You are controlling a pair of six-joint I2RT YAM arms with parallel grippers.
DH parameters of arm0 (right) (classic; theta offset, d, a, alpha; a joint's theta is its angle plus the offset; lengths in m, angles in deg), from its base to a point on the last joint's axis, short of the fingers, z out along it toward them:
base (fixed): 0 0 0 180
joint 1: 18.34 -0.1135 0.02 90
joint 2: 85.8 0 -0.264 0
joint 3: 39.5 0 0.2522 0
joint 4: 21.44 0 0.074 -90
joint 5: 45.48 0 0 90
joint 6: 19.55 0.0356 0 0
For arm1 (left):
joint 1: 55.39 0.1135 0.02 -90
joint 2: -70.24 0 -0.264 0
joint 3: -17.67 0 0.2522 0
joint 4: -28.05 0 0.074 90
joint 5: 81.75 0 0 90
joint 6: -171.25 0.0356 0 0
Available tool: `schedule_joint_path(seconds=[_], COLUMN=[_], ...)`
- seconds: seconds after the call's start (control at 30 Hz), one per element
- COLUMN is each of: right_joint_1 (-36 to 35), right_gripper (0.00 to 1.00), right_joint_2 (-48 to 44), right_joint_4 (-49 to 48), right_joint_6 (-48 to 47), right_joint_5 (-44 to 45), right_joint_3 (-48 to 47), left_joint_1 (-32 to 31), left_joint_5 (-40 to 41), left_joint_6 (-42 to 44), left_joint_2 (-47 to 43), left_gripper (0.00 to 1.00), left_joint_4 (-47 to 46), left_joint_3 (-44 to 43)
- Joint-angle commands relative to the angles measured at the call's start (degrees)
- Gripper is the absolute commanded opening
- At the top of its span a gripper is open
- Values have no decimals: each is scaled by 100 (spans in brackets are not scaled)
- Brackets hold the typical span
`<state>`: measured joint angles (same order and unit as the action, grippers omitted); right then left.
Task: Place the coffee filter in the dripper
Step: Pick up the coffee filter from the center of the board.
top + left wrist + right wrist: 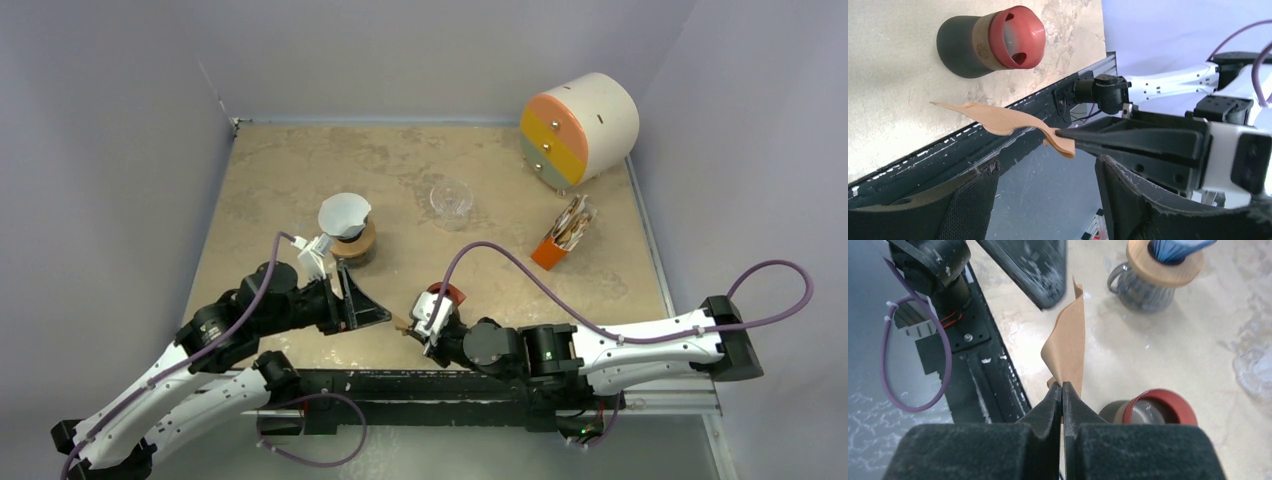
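The brown paper coffee filter [1070, 345] hangs in the air near the table's front edge, and my right gripper [1063, 385] is shut on its lower corner. From above the filter [402, 324] is a small tan scrap at the right gripper [415, 326]. The left wrist view has the filter [998, 117] curling out from the right gripper's tip. My left gripper [1048, 200] is open just short of the filter with nothing between its fingers [1138, 200]. The blue ribbed dripper [343, 213] sits on a wooden ring over a grey cup [1143, 287], behind the left gripper [372, 312].
A dark container with a red top [448, 293] stands close behind the right gripper. A clear glass cup [451, 197] is mid-table. An orange holder of filters [562, 238] and a round drawer unit [580, 125] stand at the back right. The black rail [450, 385] runs along the front edge.
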<state>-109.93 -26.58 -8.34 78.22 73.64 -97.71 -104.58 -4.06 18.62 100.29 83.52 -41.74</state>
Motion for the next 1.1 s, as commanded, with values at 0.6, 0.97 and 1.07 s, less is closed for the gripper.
schedule_joint_path(seconds=[0.6, 0.97, 1.07], right_joint_1=[-264, -316, -330], right_gripper=[0, 0, 0], right_joint_2=[124, 70, 9], right_joint_4=[-2751, -2734, -2688], right_joint_6=[-2640, -2674, -2660], right_joint_5=[-212, -180, -154], right_joint_3=[921, 975, 1004], left_joint_1=[12, 15, 13], left_joint_5=[567, 476, 468], left_joint_6=[-863, -843, -819], left_joint_2=[288, 367, 371], left_gripper=[45, 17, 9], left_joint_4=[-486, -655, -660], left_joint_3=[19, 110, 109])
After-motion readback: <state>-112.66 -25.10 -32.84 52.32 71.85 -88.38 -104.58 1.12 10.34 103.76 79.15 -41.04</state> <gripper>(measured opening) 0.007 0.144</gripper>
